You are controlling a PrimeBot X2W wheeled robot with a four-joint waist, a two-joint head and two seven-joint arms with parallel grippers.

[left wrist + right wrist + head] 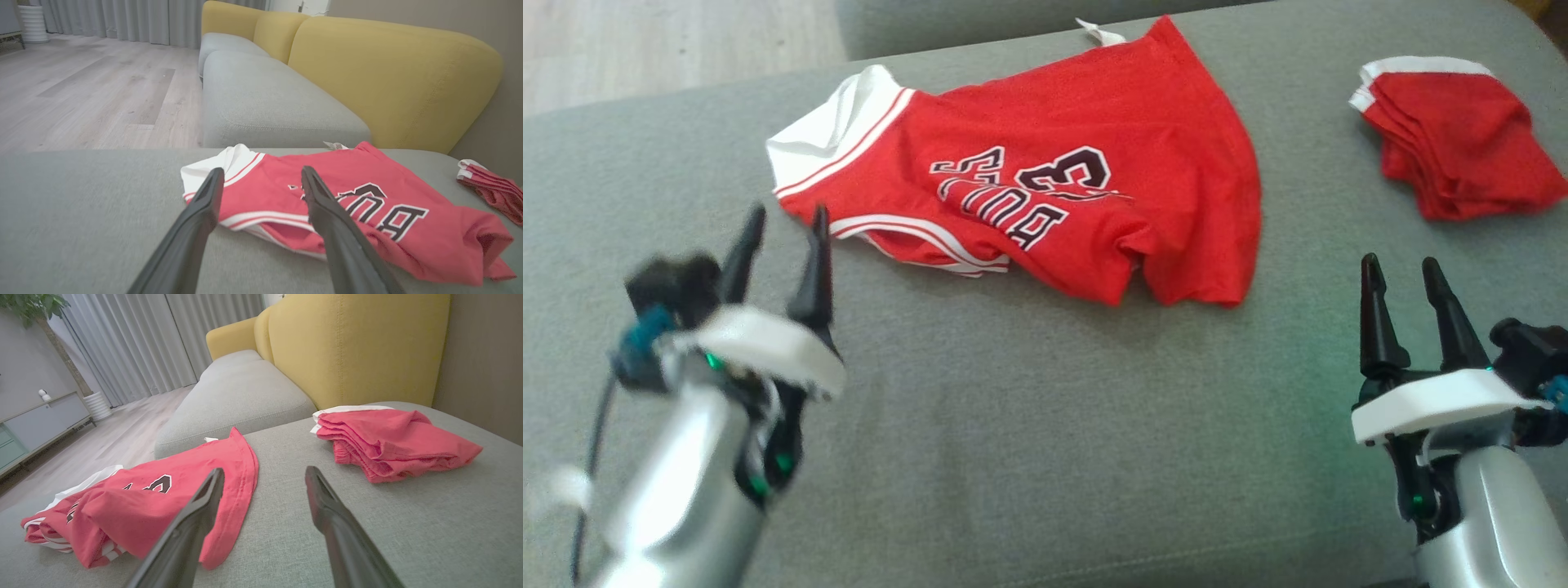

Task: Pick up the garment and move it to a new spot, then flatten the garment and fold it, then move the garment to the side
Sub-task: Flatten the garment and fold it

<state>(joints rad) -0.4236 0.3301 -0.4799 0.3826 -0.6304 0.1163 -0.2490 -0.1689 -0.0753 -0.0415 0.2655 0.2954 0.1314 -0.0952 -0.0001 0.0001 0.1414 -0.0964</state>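
Grey sofa seat (1013,425), bearing red jersey (1045,188) mid-cushion, rumpled, print up, beyond both pincers. Probably light, limp and unbreakable, apt to sag and bunch; best taken at white-trimmed shoulder edge and opposite hem. Folded red cloth (1462,139) well apart, far right. Left pincer (789,214) open, empty, near the trim. Right pincer (1401,263) open, empty, clear of cloth. From head: whole outline and print. From wrists: yellow backrest (392,81), wood floor (81,90), raised folds along hem.

Left gripper (789,214) lower left, right gripper (1401,263) lower right, both jaws apart, empty
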